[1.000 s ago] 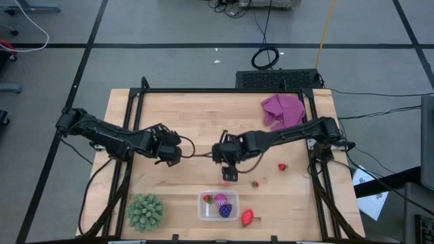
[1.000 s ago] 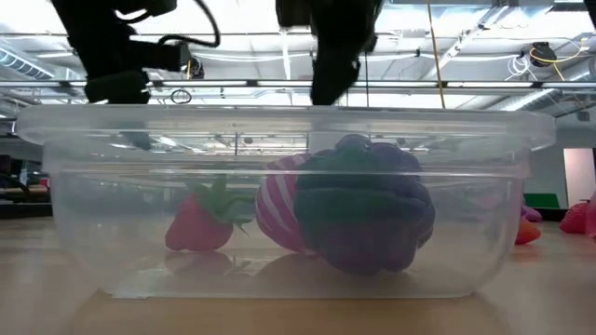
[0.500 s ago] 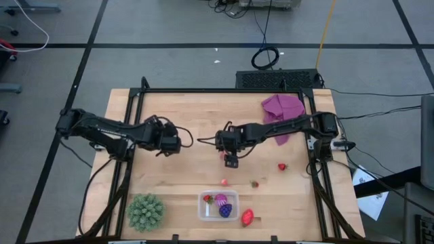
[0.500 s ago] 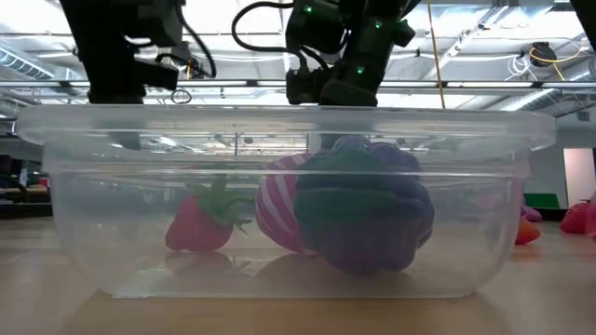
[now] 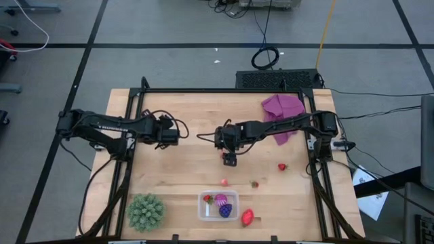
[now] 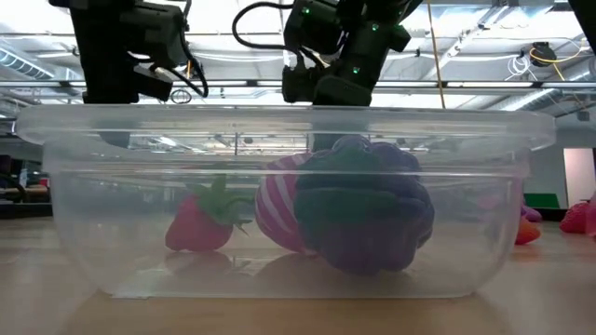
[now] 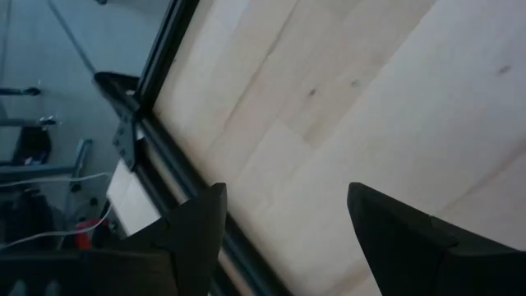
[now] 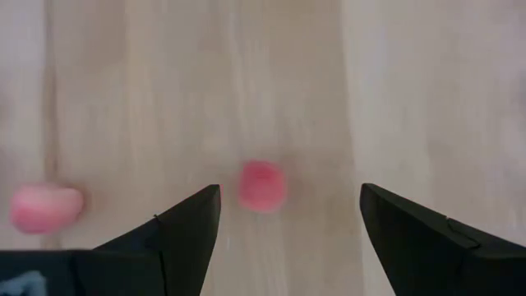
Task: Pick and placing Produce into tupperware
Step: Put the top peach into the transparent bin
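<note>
The clear tupperware (image 5: 218,205) stands near the table's near edge and holds a strawberry (image 6: 200,223), a striped magenta ball (image 6: 277,216) and a dark purple grape bunch (image 6: 365,216). Loose on the wood lie a tiny pink piece (image 5: 224,181), a small strawberry (image 5: 255,183), another strawberry (image 5: 282,166) and a red strawberry (image 5: 247,216) beside the box. My right gripper (image 5: 230,160) hangs open at mid-table above the pink piece (image 8: 263,185), pointing down. My left gripper (image 5: 173,135) is open over bare wood (image 7: 283,193) left of centre.
A spiky green ball (image 5: 146,211) sits left of the tupperware at the near edge. A purple cloth (image 5: 283,110) lies at the far right corner. A second pink blob (image 8: 45,205) shows in the right wrist view. The table's black frame rail (image 7: 164,177) runs under the left gripper.
My right gripper has drawn back from the spot just beyond the tupperware toward the table's far edge; the tiny pink piece it stood over now lies uncovered on the wood. My left gripper has shifted toward the far edge as well.
</note>
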Available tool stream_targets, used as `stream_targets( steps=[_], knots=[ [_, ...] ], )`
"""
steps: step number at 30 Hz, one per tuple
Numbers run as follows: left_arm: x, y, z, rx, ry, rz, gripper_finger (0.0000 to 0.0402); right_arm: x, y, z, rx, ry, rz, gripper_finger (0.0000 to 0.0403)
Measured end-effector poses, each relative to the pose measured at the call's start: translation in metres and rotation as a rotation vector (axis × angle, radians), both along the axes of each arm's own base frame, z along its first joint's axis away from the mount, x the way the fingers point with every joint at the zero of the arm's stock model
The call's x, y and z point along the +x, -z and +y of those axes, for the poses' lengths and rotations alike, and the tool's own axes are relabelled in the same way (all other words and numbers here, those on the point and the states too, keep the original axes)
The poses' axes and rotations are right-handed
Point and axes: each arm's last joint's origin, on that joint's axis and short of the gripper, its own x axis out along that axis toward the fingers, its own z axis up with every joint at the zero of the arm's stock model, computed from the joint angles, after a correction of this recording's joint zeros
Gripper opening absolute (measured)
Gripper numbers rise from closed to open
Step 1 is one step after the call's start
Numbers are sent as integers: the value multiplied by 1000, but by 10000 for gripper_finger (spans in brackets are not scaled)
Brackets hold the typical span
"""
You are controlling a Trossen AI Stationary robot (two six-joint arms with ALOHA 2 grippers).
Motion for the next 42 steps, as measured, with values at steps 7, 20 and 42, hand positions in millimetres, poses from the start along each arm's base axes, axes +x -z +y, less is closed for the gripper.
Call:
stream_targets(
  steps=[7, 20, 42],
  knots=[
    [-3, 0, 7, 5, -33, 20, 258, 3, 2, 10, 30, -23, -18, 281],
    [-3, 0, 11, 2, -42, 26, 261, 12, 36, 11, 44, -51, 42, 281],
    [-3, 0, 11, 3, -42, 19, 261, 14, 53, 6, 46, -23, 90, 219]
  ],
)
